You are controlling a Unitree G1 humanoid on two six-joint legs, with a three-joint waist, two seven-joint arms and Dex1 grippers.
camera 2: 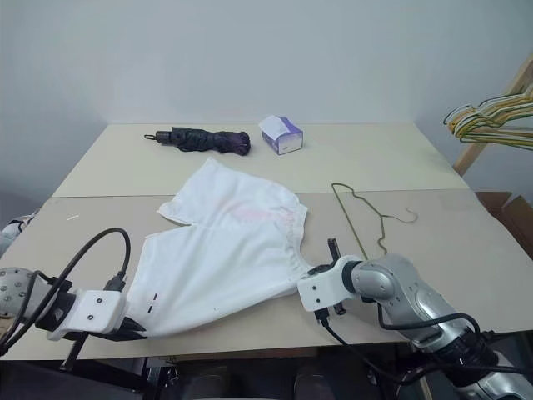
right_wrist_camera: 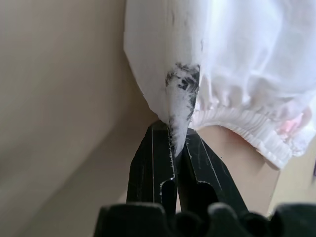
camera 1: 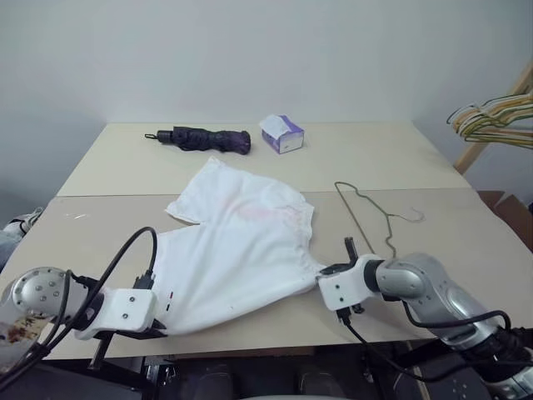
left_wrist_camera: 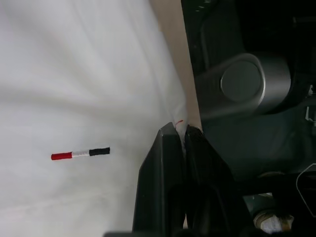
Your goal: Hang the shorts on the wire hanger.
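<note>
Both grippers are already pinched shut on the shorts [camera 1: 241,250]: left gripper [left_wrist_camera: 180,132] on a hem corner at the table's near edge, right gripper [right_wrist_camera: 174,143] on a fold by the gathered waist. Expect thin, limp, light cloth that sags and slips, so grip the elastic band. They're white with a faint pink smudge, spread mid-table. Beyond your right gripper, toward the right edge, the wire hanger [camera 1: 366,212] lies flat: thin, springy, easily nudged.

You get even, soft, bright light on the pale beige desk [camera 1: 466,242], with faint shadows and no glare. The white gathered fabric shorts [right_wrist_camera: 163,59] blur close to your right wrist camera.
</note>
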